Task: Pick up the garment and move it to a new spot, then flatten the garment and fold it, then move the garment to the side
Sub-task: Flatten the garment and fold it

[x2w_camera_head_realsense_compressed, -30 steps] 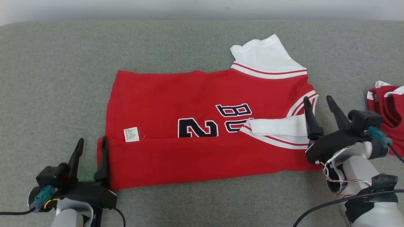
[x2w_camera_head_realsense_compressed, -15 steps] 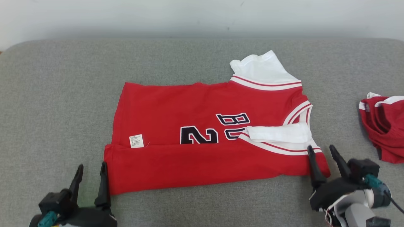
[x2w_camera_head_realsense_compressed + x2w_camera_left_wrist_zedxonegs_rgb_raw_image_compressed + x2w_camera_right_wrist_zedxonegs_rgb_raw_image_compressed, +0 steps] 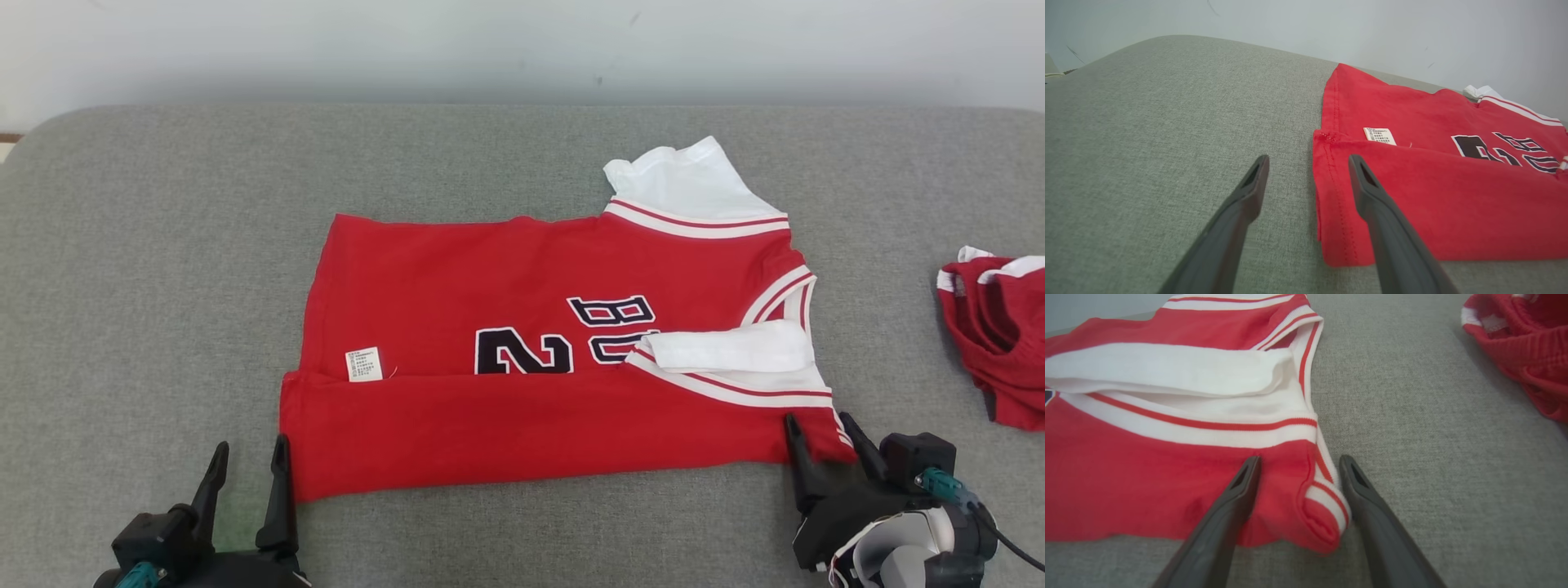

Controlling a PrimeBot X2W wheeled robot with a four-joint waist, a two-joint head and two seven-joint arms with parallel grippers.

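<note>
The red garment (image 3: 531, 327) lies flat mid-frame on the grey fabric-covered table (image 3: 163, 245). Its lower edge is folded up and a white sleeve (image 3: 727, 347) is laid across the front (a care label (image 3: 364, 364) shows near the left hem). At lower left, the left hand (image 3: 251, 445) is spread and empty, just beside the garment's lower-left corner. At lower right, the right hand (image 3: 817, 418) is also spread, its fingers straddling the lower-right corner. Another red garment (image 3: 1000, 343) sits at the right edge.

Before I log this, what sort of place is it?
Probably an indoor garment-folding station: a grey padded surface against a plain pale wall, with a red jersey spread on it and more red clothing aside.
</note>
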